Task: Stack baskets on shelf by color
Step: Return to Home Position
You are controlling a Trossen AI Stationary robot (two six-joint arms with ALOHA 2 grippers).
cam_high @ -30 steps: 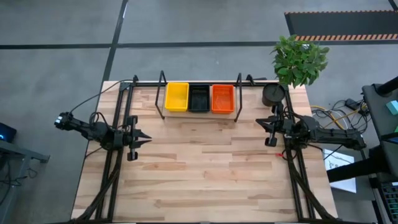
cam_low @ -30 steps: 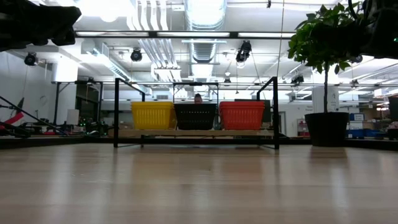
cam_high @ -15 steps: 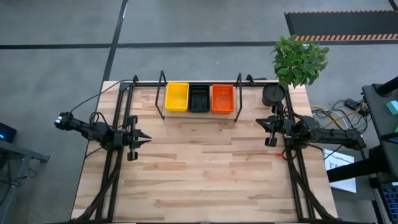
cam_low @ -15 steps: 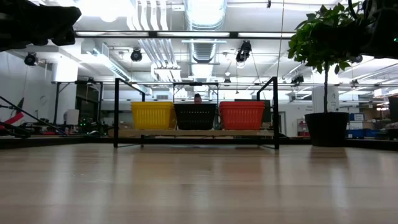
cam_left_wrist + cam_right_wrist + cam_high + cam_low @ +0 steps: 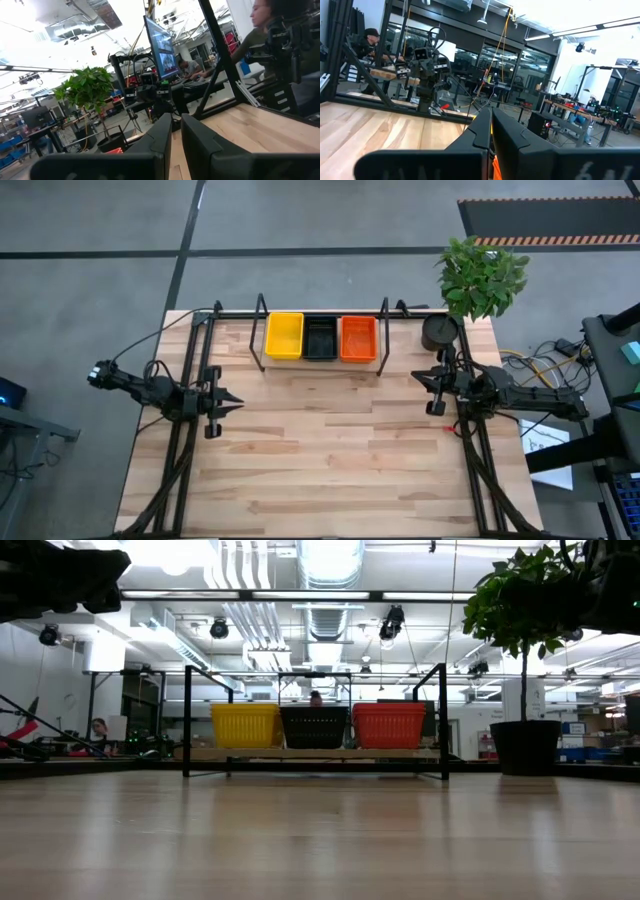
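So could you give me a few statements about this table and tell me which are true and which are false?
1. The black basket sits between the yellow basket and the orange basket on the shelf. True.
2. The left gripper holds a yellow basket. False: it holds nothing and hangs over the table's left side, clear of the shelf.
3. A potted plant stands at the table's far right corner. True.
4. An orange basket lies on the bare wood in front of the shelf. False: the only orange one in view is at the shelf's right end.
5. The right gripper reaches into the shelf. False: it is off to the right, near the plant.
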